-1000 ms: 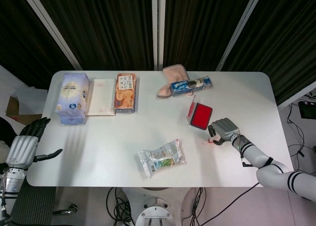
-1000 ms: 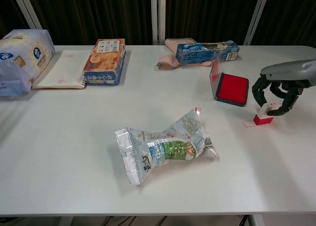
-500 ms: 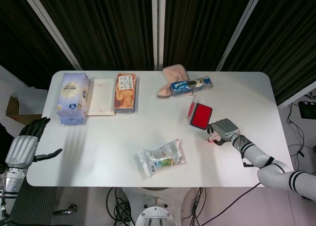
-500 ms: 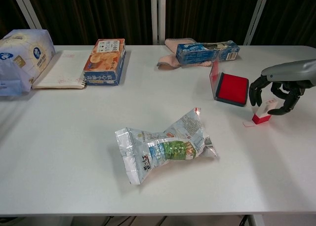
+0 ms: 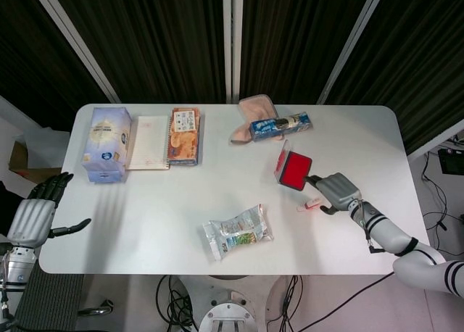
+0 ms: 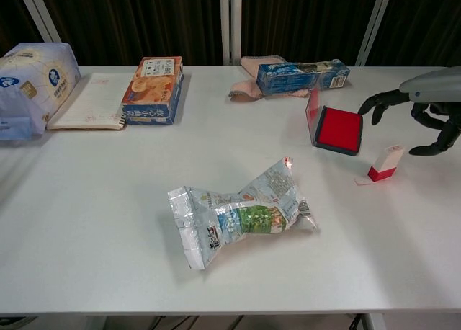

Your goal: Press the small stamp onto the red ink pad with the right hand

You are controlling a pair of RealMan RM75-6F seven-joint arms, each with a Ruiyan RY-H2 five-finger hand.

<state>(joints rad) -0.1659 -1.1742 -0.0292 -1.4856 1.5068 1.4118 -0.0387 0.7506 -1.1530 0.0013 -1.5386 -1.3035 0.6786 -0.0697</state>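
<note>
The small stamp (image 5: 312, 202) (image 6: 387, 162), white with a red base, stands slightly tilted on the table with nothing holding it. A small flat pinkish piece (image 6: 361, 180) lies at its foot. The red ink pad (image 5: 296, 170) (image 6: 338, 129) lies open just left of it, its lid (image 6: 312, 112) upright on the left side. My right hand (image 5: 335, 190) (image 6: 423, 112) hovers to the right of the stamp and above it, fingers spread and apart from it. My left hand (image 5: 33, 217) hangs open beyond the table's left edge.
A crinkled snack bag (image 5: 237, 233) (image 6: 241, 213) lies at the front centre. Along the back stand a tissue pack (image 5: 107, 143), a notebook (image 5: 148, 142), a cookie box (image 5: 185, 135), a blue box (image 5: 280, 125) and a pink cloth (image 5: 254, 111).
My right hand has let go of the stamp, spread its fingers and drawn back up and to the right. The stamp stays on the table. The left hand has not moved.
</note>
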